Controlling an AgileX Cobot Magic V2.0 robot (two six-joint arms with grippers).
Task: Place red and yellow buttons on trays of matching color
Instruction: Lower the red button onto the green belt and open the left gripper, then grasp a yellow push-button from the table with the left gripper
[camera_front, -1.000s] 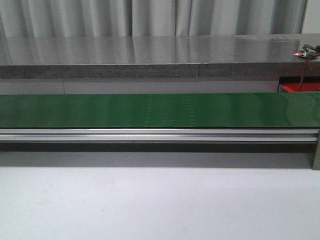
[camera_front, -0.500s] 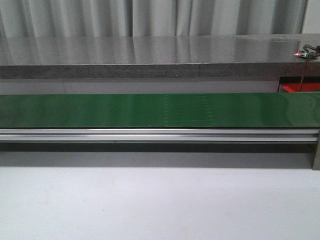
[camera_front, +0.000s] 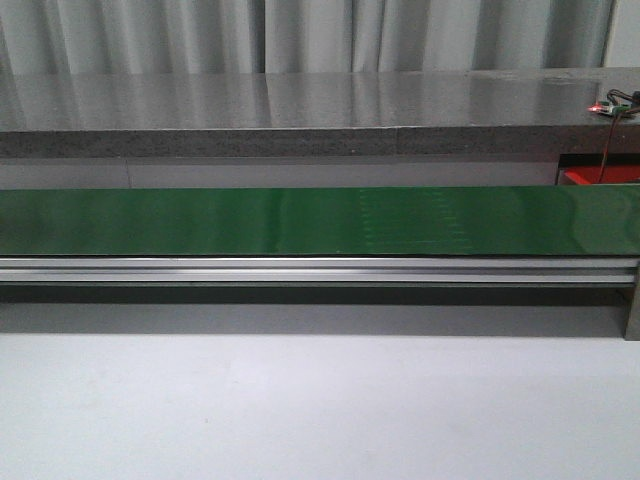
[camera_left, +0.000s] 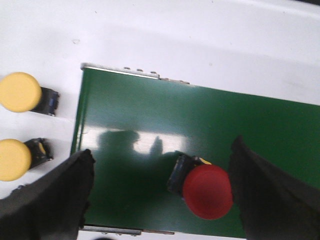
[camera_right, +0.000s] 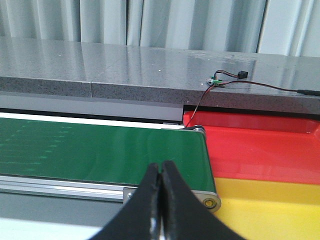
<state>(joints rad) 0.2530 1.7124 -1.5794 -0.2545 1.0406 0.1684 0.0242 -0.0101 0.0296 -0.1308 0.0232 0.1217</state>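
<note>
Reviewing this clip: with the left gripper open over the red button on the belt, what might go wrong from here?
1. The red button sits nearer one finger of the open left gripper, so closing may knock it aside rather than clamp it, more so if the green belt runs.
2. The two yellow buttons lie just beyond the belt's end; a loose swing could hit them.
3. The right gripper is shut near the red tray and yellow tray, not ready to catch anything.

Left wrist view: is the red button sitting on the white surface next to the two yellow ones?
No, the red button lies on the green belt, between the open left gripper fingers, while both yellow buttons sit off the belt's end.
</note>
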